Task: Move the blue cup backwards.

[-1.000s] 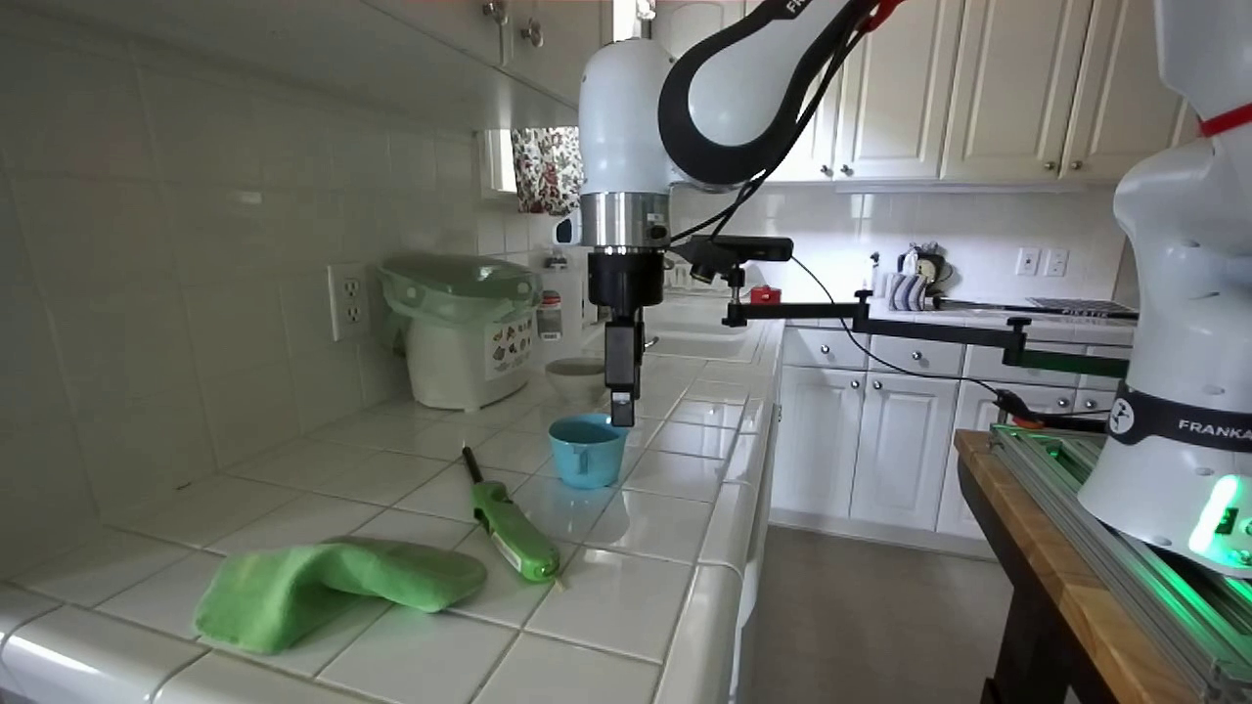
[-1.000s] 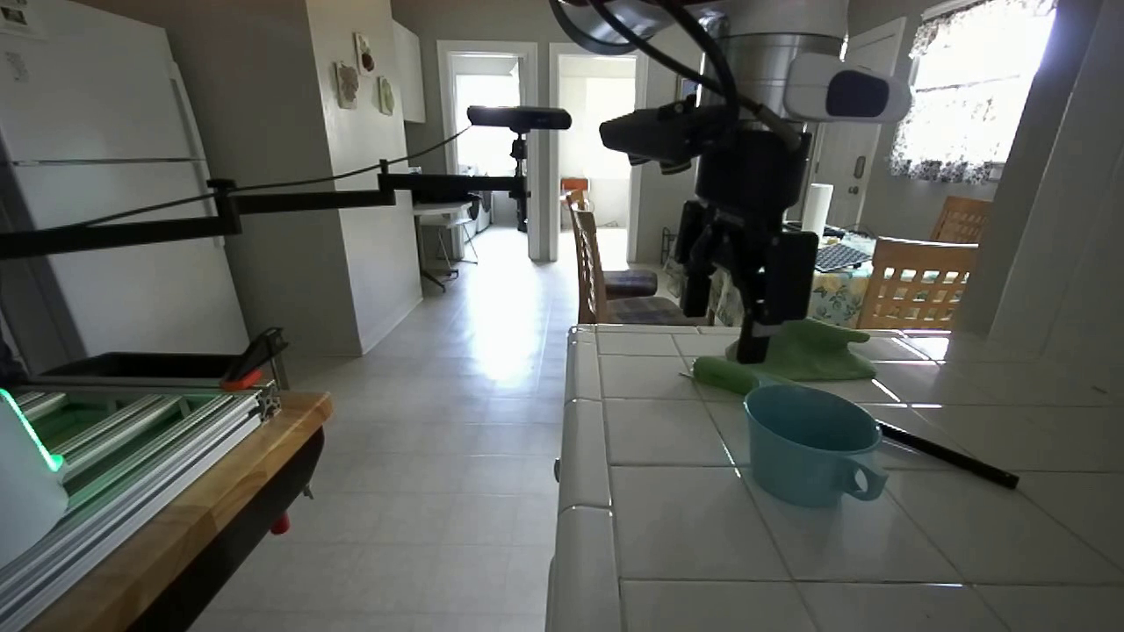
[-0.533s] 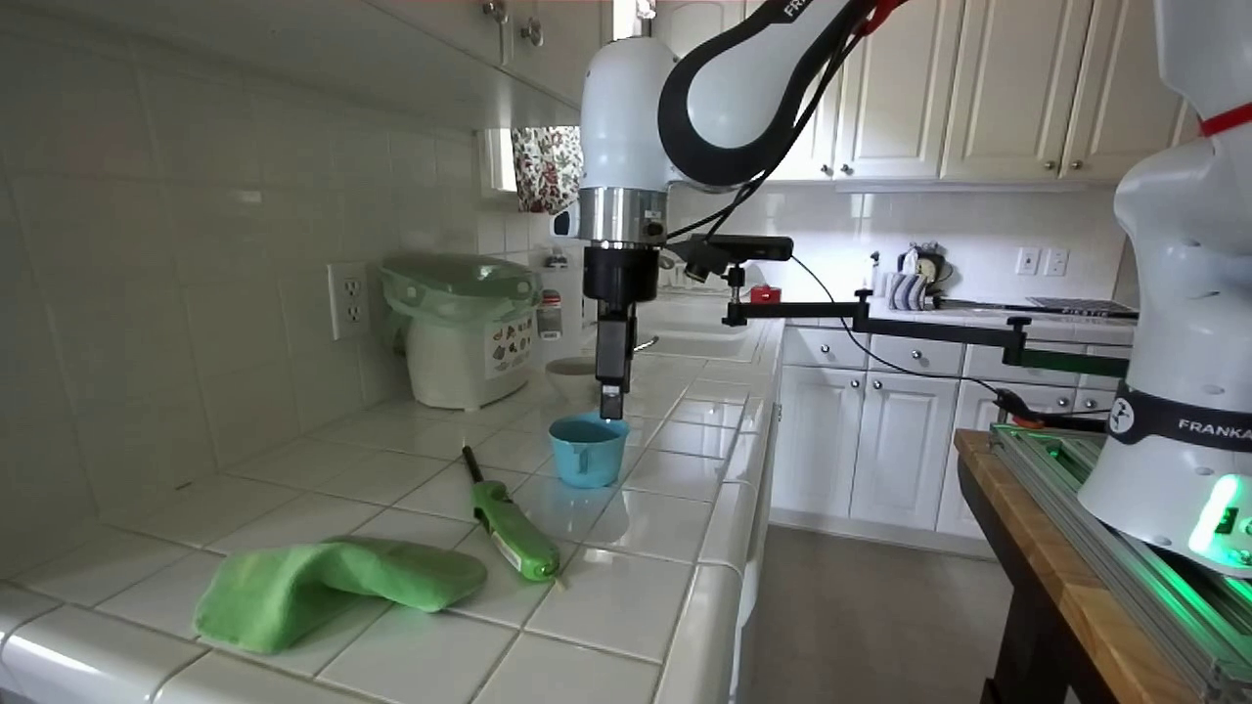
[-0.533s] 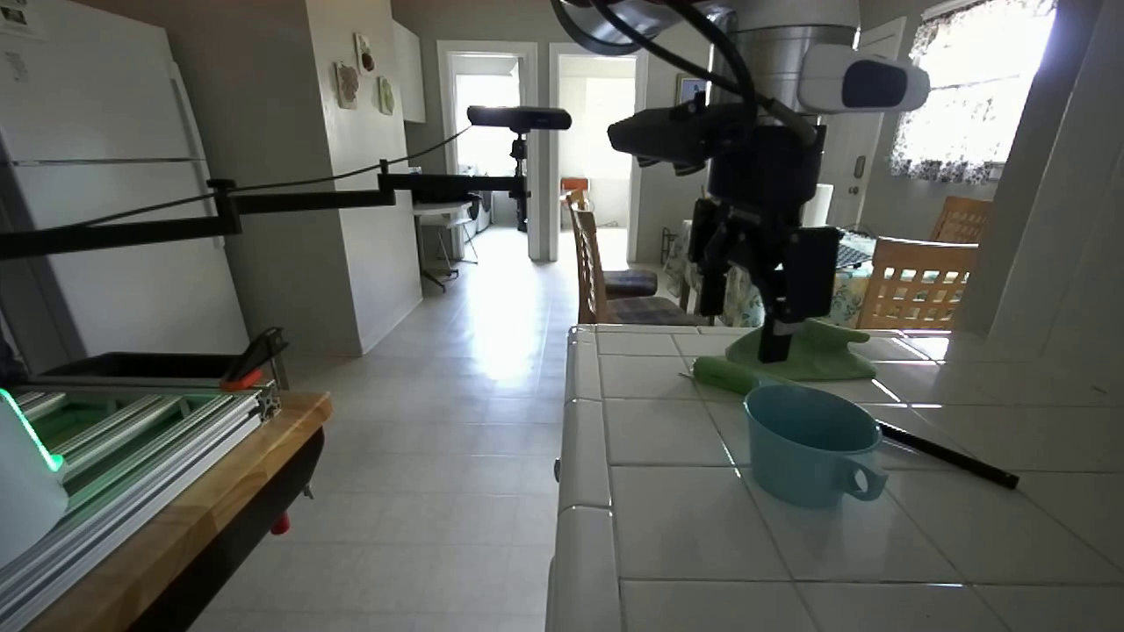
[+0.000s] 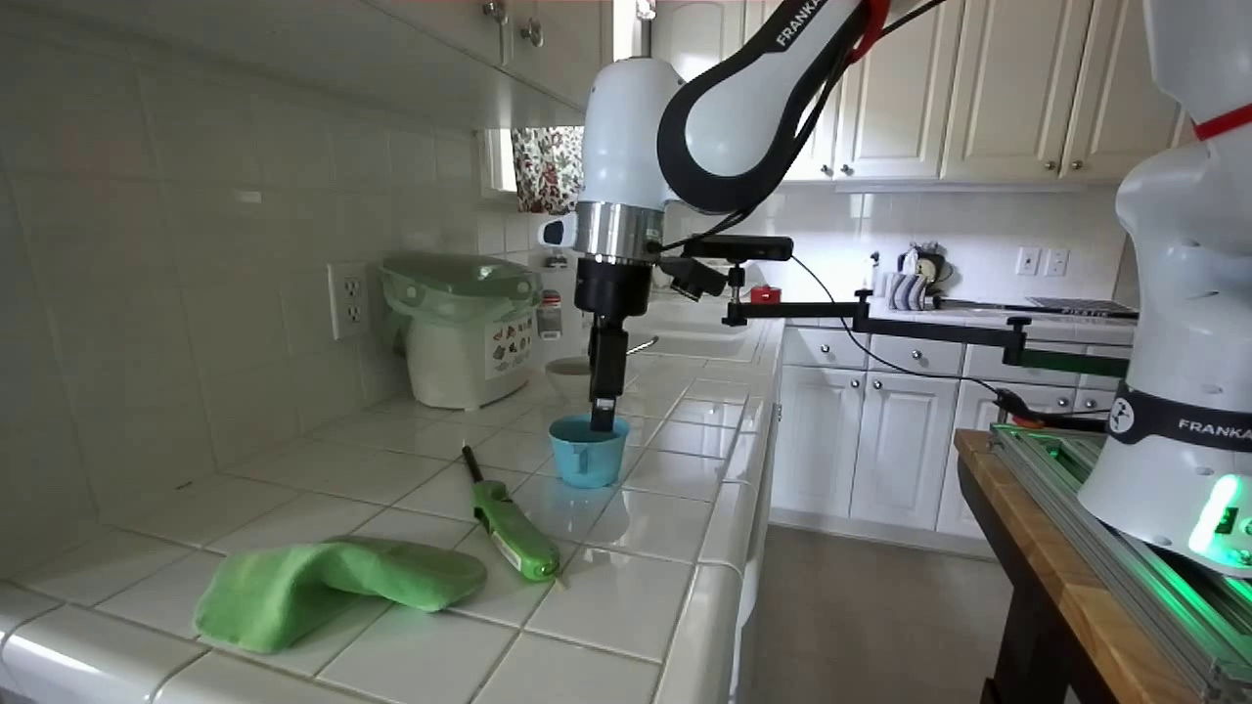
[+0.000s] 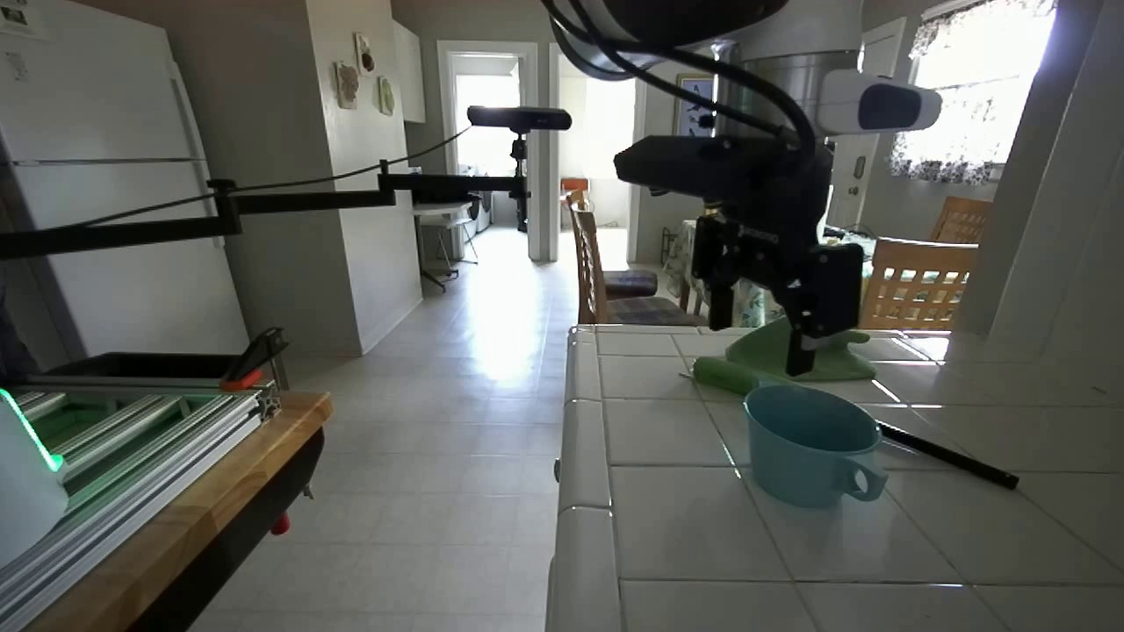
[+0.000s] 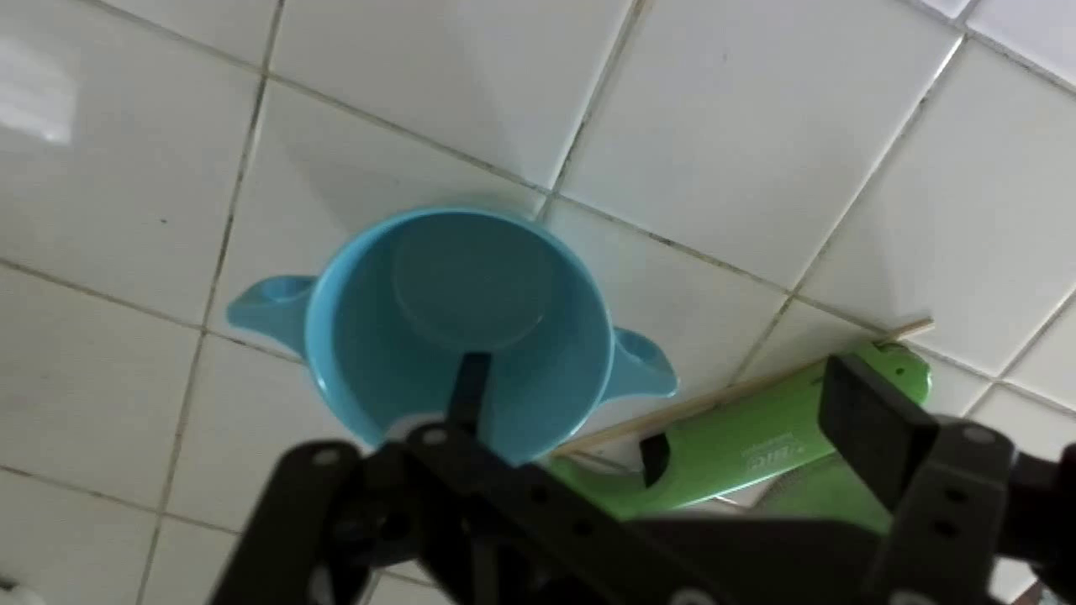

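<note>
The light-blue cup (image 5: 587, 464) stands upright on the white tiled counter; it shows in both exterior views, the other point being on its wall (image 6: 803, 456). In the wrist view I look into the cup (image 7: 471, 277) and see a small handle on each side. My gripper (image 7: 660, 378) is open and empty, with its fingers wide apart. In the wrist view one finger overlaps the cup's opening and the other is over the green lighter. In an exterior view the lower fingertip of the gripper (image 6: 760, 344) shows just above the cup's far rim; I cannot tell whether it touches.
A green lighter (image 5: 518, 533) with a black nozzle lies beside the cup. A green cloth (image 5: 342, 587) lies near the counter's end. A white bin with a green lid (image 5: 460, 342) and a bowl (image 5: 575, 368) stand farther along. The counter's edge (image 5: 719, 548) runs along one side.
My gripper has shifted sideways toward the cup, leftward in an exterior view and rightward in an exterior view facing it, then come slightly lower with a tilt. The cup has not moved.
</note>
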Tool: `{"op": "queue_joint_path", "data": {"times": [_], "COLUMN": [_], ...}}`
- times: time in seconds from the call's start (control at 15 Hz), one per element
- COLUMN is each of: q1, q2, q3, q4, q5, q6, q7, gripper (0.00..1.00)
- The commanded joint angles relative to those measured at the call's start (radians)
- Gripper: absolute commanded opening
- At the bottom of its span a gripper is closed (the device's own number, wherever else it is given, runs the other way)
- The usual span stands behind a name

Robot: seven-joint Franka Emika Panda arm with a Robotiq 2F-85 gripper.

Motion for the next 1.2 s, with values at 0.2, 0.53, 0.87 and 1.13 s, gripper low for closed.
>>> {"op": "queue_joint_path", "data": {"times": [0.2, 0.53, 0.87, 1.13], "q1": [-0.082, -0.13, -0.139, -0.144], "q2": [0.024, 0.033, 0.061, 0.067], "q3": [0.07, 0.097, 0.086, 0.088], "q4": [-0.023, -0.038, -0.012, -0.002], "q5": [0.035, 0.036, -0.005, -0.019], "q6": [0.033, 0.022, 0.018, 0.014], "q7": [-0.223, -0.324, -0.36, -0.383], "gripper": [1.0, 0.95, 1.0, 0.72]}}
